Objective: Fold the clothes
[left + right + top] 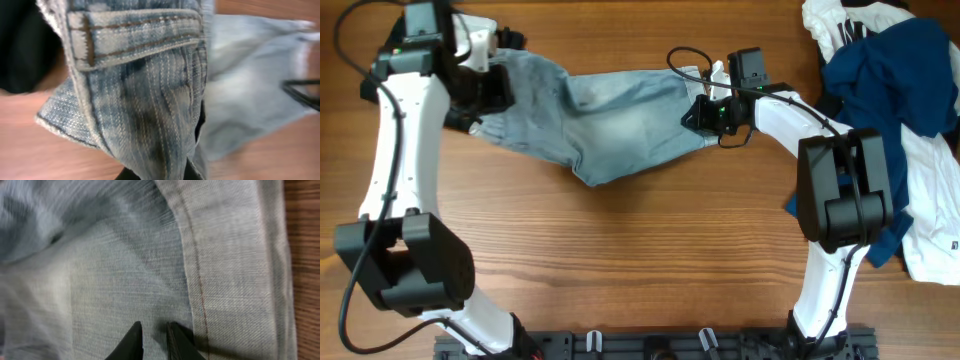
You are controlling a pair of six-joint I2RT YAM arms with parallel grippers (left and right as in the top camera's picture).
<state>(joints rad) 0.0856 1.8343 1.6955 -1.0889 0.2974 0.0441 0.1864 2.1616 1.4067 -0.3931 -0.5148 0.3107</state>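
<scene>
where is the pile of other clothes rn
Overhead view: the clothes pile sits at the far right edge of the table, beside the right arm, apart from the jeans.

The overhead camera is looking straight down from well above on the brown wooden table [650, 260], while both wrist cameras are sitting very close against the pale, faded blue denim garment [615, 120] that all three views are sharing, the left facing its stitched band, the right its seamed edge.
</scene>
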